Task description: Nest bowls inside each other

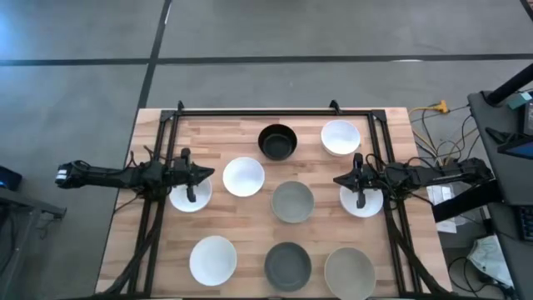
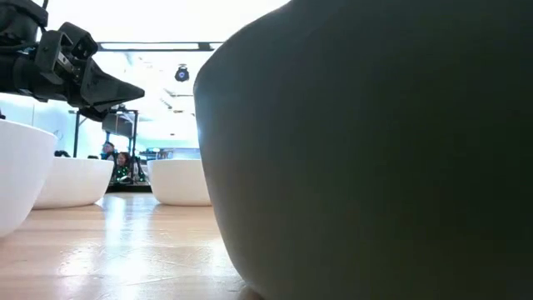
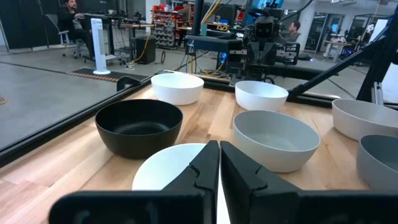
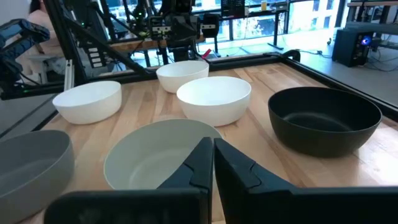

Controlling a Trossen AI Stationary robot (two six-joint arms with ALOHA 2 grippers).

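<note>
Nine bowls stand on their bases on the wooden table [image 1: 250, 129]. The glossy black one [image 1: 277, 142] and a white one [image 1: 341, 137] are at the far side. Across the middle stand a white bowl [image 1: 243, 176], a pale grey-green bowl [image 1: 292, 202] and two more white ones [image 1: 191, 195] [image 1: 363, 202], each partly under an arm. Near the front edge are a white bowl [image 1: 212, 260], the dark grey bowl [image 1: 288, 266] and a pale grey-green bowl [image 1: 349, 272]. My left gripper [image 1: 208, 173] [image 3: 219, 158] hovers shut beside the middle white bowl [image 3: 163, 171]. My right gripper [image 1: 337, 179] [image 4: 211, 155] hovers shut beside the central grey-green bowl [image 4: 149, 158].
A black metal frame [image 1: 275, 111] runs along the table's far edge and both sides. In the low view a dark bowl [image 2: 375, 150] stands close and hides most of the table. Bare wood lies between the bowls. Cables and equipment sit right of the table.
</note>
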